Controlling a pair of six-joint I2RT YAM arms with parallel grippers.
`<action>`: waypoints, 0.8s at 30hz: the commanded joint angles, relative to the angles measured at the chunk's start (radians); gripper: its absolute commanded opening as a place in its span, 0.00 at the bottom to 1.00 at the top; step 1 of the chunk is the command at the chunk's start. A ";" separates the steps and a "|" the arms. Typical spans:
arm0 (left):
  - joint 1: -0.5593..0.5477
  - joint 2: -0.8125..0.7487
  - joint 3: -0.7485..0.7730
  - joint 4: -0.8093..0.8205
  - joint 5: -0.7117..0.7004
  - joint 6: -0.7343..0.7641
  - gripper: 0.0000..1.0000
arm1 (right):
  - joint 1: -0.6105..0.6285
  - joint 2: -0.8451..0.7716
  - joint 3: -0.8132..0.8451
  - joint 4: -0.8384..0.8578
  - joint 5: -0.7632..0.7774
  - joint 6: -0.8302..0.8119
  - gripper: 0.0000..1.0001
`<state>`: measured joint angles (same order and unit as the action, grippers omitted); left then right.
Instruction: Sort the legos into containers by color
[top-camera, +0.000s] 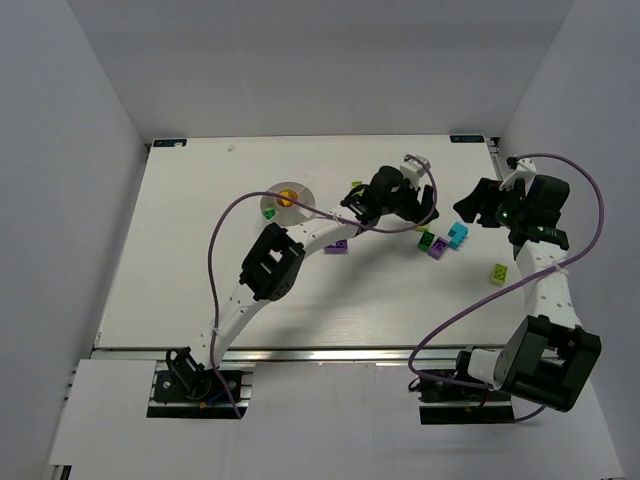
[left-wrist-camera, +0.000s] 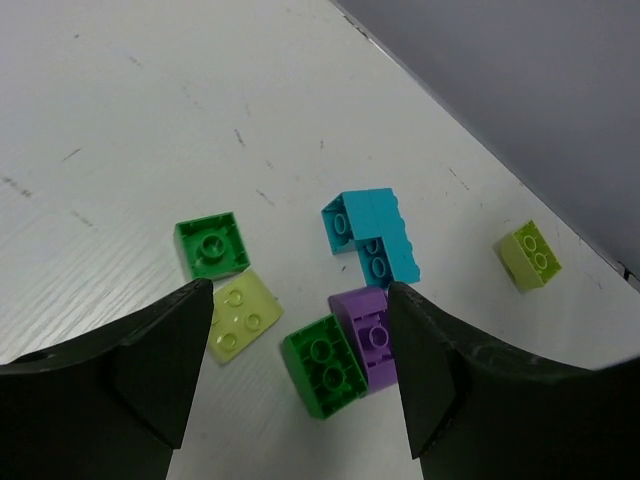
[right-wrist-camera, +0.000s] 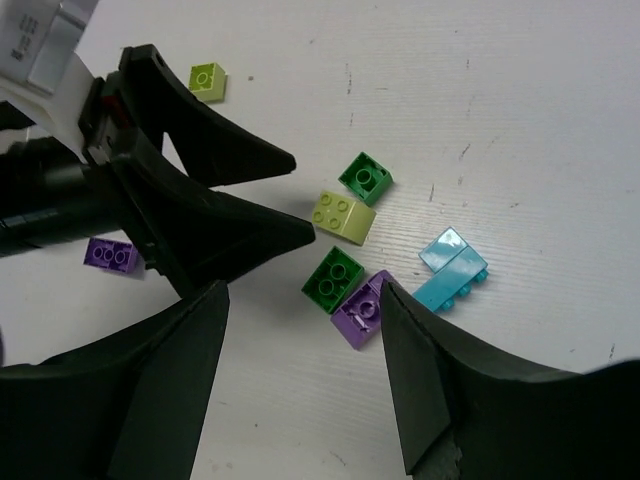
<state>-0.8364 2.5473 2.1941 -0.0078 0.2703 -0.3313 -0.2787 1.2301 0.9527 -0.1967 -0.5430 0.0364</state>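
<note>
The left gripper (left-wrist-camera: 298, 338) reaches across, jaws spread wide over the clustered legos (left-wrist-camera: 372, 240); the right gripper (right-wrist-camera: 300, 325) faces it, tilted down, likewise parted.

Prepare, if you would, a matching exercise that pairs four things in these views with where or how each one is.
Things:
1. white dish
2. cyan brick
3. rightmost lime brick
4. left claw

Places or states:
A. open above the brick cluster
B. lying alone, apart from the cluster
C. orange-yellow piece inside it
D. in the cluster, next to a purple brick

Pairs: 1-C, 2-D, 3-B, 4-A
</note>
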 joint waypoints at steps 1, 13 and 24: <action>-0.020 0.001 0.023 0.176 -0.040 0.044 0.80 | -0.023 -0.027 -0.014 0.033 -0.047 0.022 0.67; -0.052 0.134 0.118 0.224 -0.359 0.078 0.81 | -0.103 -0.052 -0.035 0.045 -0.159 0.037 0.67; -0.052 0.192 0.164 0.233 -0.333 0.040 0.82 | -0.152 -0.049 -0.046 0.051 -0.224 0.054 0.67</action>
<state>-0.8860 2.7514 2.3177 0.2039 -0.0704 -0.2760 -0.4191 1.1999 0.9176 -0.1787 -0.7231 0.0761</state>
